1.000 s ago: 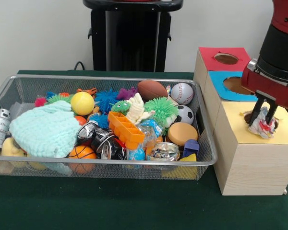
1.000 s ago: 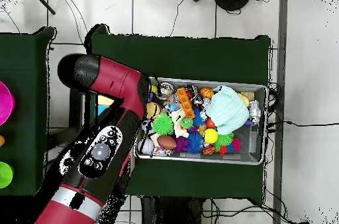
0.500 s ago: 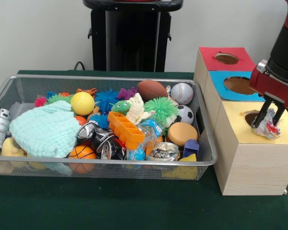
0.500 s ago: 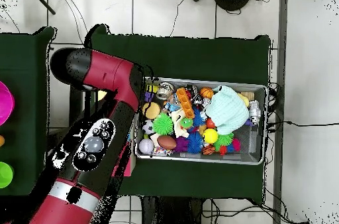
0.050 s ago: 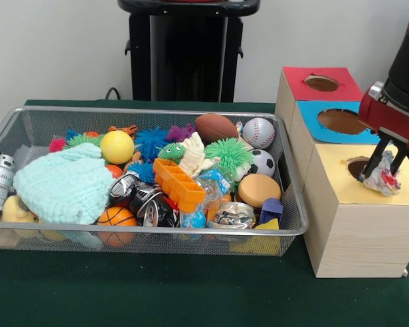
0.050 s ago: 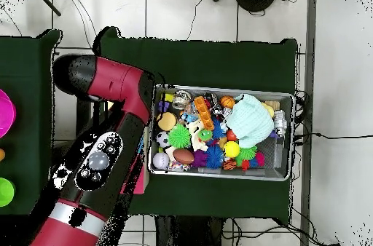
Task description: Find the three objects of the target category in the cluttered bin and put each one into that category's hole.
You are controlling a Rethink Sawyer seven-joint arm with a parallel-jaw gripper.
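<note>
Yellow-topped box (image 5: 341,182), blue-topped box (image 5: 312,112), red-topped box (image 5: 296,76), mint knitted cloth (image 5: 65,184)

Wire-mesh metal bin (image 5: 150,235) (knitted cloth (image 5: 65,184) inside)

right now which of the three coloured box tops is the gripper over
The yellow-topped box, nearest the camera in the front view. The gripper holds a crumpled wrapper beside its hole; the blue-topped box and red-topped box lie beyond.
</note>
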